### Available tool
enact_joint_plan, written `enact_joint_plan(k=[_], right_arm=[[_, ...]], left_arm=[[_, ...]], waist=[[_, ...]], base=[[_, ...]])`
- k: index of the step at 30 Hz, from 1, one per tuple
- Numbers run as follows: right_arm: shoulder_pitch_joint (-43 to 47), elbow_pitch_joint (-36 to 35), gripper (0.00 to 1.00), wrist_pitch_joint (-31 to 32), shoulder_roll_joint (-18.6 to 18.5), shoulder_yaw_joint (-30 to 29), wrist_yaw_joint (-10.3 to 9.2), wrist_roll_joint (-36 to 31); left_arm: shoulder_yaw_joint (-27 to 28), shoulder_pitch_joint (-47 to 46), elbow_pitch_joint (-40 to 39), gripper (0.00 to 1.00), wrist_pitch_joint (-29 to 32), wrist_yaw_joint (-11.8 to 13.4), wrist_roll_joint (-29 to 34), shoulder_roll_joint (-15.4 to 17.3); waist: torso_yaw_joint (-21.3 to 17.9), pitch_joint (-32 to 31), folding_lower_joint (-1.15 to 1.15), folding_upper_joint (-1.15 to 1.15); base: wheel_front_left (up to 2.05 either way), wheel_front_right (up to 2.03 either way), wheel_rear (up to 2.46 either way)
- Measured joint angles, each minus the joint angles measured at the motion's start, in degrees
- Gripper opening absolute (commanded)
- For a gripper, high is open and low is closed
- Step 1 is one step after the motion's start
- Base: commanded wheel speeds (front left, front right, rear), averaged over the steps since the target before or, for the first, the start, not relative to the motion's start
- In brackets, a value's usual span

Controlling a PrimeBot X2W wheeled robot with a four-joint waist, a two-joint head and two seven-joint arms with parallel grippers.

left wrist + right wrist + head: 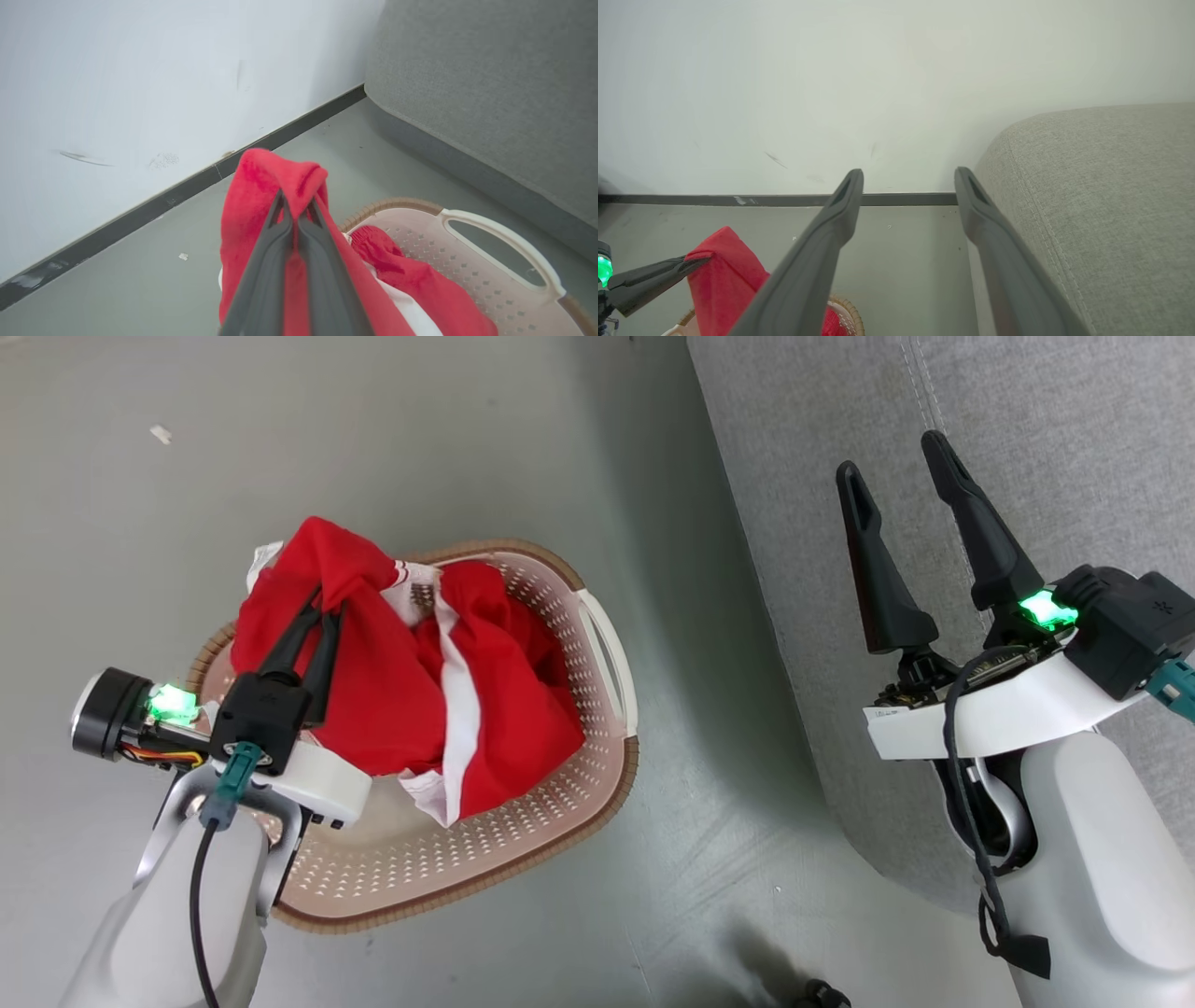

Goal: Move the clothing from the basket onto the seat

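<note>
Over the basket (560,616), which sits on the floor (467,429) at left, the clothing (392,681) lies heaped, and its far-left fold stands up in a peak. I think the peak is raised because the left gripper (322,609) is clamped on it, fingers together, reaching from near-left toward far. At the right is the seat (1027,429), where the cloth must go. The right gripper (892,455) hovers above its left part, fingers wide apart and holding nothing, probably ready to help
</note>
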Motion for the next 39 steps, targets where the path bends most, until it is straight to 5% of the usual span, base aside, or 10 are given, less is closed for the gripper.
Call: enact_joint_plan(k=[15,39], right_arm=[[0.27,2.63,1.0,0.0,-0.09,-1.03,0.0,-3.5],[8.4,7.73,1.0,0.0,-0.18,1.52,0.0,-7.56]], left_arm=[[3.21,3.89,-14.06,0.0,-0.05,0.56,-3.07,0.49],[4.05,10.26,-21.63,0.0,0.87,-1.18,-5.03,3.64]], waist=[[3.82,-7.25,0.0,0.0],[8.61,-22.4,0.0,0.0]], base=[[0.0,0.0,0.0],[0.0,0.0,0.0]])
